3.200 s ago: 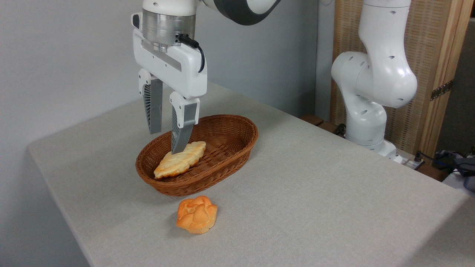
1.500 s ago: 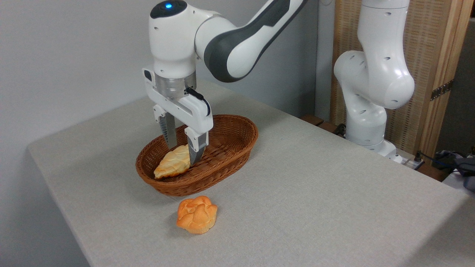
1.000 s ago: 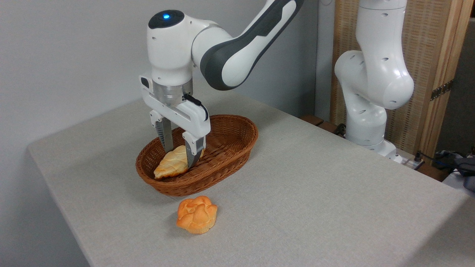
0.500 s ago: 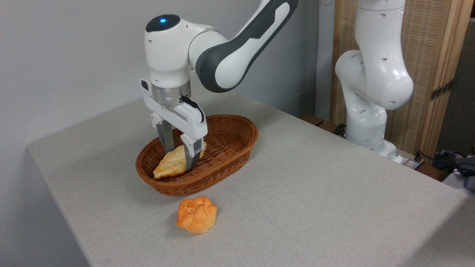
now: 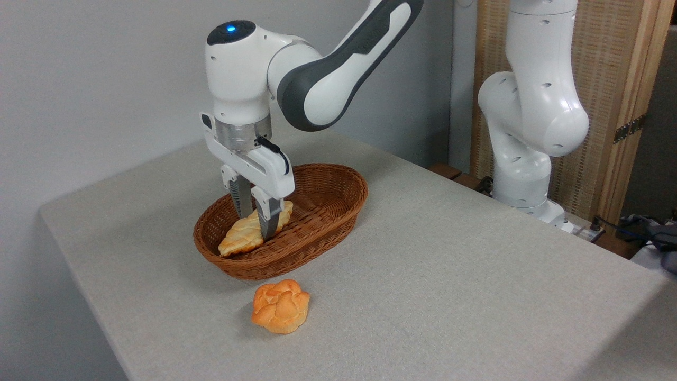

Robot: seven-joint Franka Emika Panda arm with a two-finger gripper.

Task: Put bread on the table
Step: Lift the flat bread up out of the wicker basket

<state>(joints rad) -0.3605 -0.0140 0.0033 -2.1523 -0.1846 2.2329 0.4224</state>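
Observation:
The pale golden braided bread (image 5: 240, 237) lies inside the brown wicker basket (image 5: 322, 211), toward its near-left end. My gripper (image 5: 258, 225) points straight down into the basket. Its two fingers are closed in on the middle of the loaf, one on each side, and the bread still rests on the basket floor. The near finger hides part of the loaf. The grey-beige cloth table (image 5: 433, 275) spreads out all around the basket.
A round, darker orange knotted bun (image 5: 280, 306) sits on the cloth just in front of the basket. The white base of the arm (image 5: 529, 116) stands at the table's far right edge, before a wooden screen. The table's left and near edges drop off.
The gripper came down from above into the basket, straddled the loaf while open, and over the last second its fingers narrowed onto the bread. The bread has barely shifted.

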